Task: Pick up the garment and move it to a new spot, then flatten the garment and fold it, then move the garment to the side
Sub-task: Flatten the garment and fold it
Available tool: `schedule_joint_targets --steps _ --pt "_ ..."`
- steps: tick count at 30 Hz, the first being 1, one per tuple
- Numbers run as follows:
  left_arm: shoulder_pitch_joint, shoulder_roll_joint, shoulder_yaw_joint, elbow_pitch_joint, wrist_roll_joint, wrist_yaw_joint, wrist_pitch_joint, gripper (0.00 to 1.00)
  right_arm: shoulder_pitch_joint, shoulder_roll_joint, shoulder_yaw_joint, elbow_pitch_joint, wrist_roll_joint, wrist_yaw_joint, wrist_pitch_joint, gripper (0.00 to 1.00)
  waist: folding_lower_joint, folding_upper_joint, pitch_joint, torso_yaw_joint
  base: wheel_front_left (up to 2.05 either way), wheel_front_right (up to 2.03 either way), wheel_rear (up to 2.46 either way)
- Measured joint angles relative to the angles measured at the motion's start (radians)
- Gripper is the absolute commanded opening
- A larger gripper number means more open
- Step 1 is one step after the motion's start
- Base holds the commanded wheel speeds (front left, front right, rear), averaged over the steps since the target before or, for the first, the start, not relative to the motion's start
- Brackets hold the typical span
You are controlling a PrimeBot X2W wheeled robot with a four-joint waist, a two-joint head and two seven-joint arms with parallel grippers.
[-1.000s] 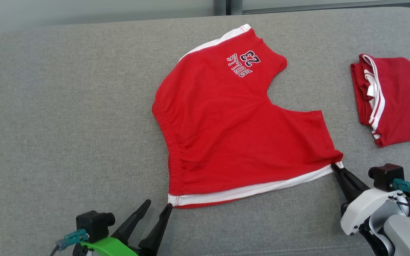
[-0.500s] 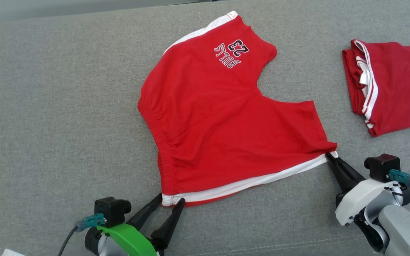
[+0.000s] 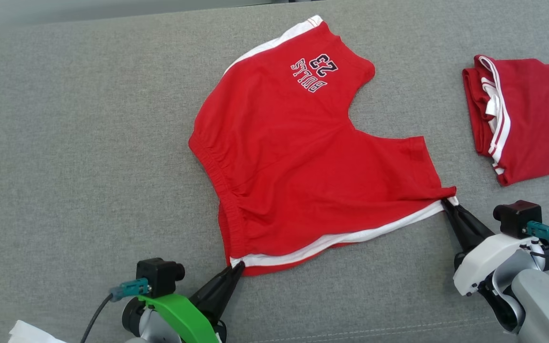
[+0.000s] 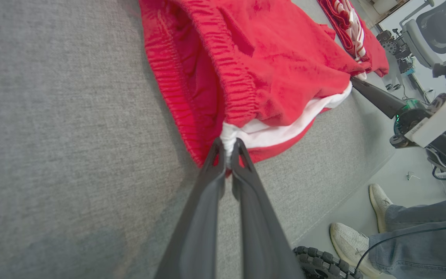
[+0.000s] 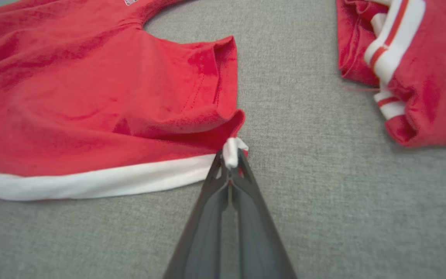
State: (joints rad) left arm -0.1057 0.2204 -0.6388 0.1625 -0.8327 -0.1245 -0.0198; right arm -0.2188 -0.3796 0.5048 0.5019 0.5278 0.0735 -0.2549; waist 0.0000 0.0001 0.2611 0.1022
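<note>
**Head view:** The red jersey shorts with white side band (image 3: pixel 303 157) lie spread near the middle of the grey woven cushion surface (image 3: pixel 65 143). The left gripper (image 3: pixel 238 267) is pinched closed on the near-left waistband corner. The right gripper (image 3: pixel 446 204) is clamped on the near-right white hem corner. A folded red-and-white garment (image 3: pixel 527 124) lies well apart on the right. A second ago the left fingers stood spread beside that corner, and the right grip is unchanged.

**Left wrist view:** Both fingers meet on a bunched white tuft below the elastic waistband. A person's pale shoes (image 4: pixel 349 242) and blue jeans (image 4: pixel 420 240) show at lower right.

**Right wrist view:** The fingertips are closed with the white corner nipped between them.
</note>
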Motion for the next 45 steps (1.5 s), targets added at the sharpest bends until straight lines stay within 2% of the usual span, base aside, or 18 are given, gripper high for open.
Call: schedule_joint_targets --steps 4,10,16,27,31,35,40,42,45 --pt "0.000 0.025 0.000 -0.020 -0.040 0.000 0.010 0.00 0.009 -0.014 -0.012 -0.006 0.001 0.007 0.000 0.00 0.0000 0.0000 -0.014 0.004 0.00 0.00 0.00" --pt "0.029 0.084 0.018 -0.080 -0.110 -0.006 0.031 0.00 0.083 -0.069 -0.059 -0.071 0.009 0.014 0.000 0.00 0.0001 0.0000 -0.053 0.003 0.00 0.00 0.00" --pt "0.107 0.123 0.016 -0.157 -0.177 -0.007 0.071 0.00 0.214 -0.068 -0.124 -0.156 0.098 0.023 0.001 0.00 0.0001 0.0000 -0.110 -0.009 0.00 0.00 0.00" --pt "0.299 0.221 0.022 -0.314 -0.304 -0.008 0.163 0.00 0.414 -0.120 -0.183 -0.331 0.275 0.040 0.046 0.00 0.0001 0.0000 -0.202 -0.057 0.00 0.00 0.00" --pt "0.300 0.236 0.046 -0.387 -0.370 -0.007 0.188 0.00 0.390 -0.158 -0.193 -0.429 0.290 0.041 0.078 0.00 0.0001 0.0000 -0.193 -0.069 0.00 0.00 0.00" --pt "0.299 0.239 0.081 -0.450 -0.457 0.003 0.226 0.00 0.273 -0.195 -0.173 -0.522 0.296 0.041 0.151 0.00 0.0000 0.0000 -0.160 -0.070 0.00 0.00 0.00" --pt "0.239 0.261 0.150 -0.496 -0.519 0.052 0.262 0.00 0.110 -0.196 -0.141 -0.581 0.346 0.042 0.268 0.00 0.0000 -0.0001 -0.101 -0.056 0.00 0.00 0.00" --pt "0.192 0.284 0.174 -0.505 -0.521 0.068 0.286 0.00 0.049 -0.188 -0.133 -0.582 0.370 0.042 0.316 0.00 0.0001 0.0000 -0.075 -0.047 0.00 0.00 0.00" --pt "0.132 0.285 0.195 -0.519 -0.549 0.097 0.316 0.00 -0.039 -0.182 -0.133 -0.566 0.402 0.042 0.377 0.00 0.0001 0.0000 -0.038 -0.029 0.00 0.00 0.00"
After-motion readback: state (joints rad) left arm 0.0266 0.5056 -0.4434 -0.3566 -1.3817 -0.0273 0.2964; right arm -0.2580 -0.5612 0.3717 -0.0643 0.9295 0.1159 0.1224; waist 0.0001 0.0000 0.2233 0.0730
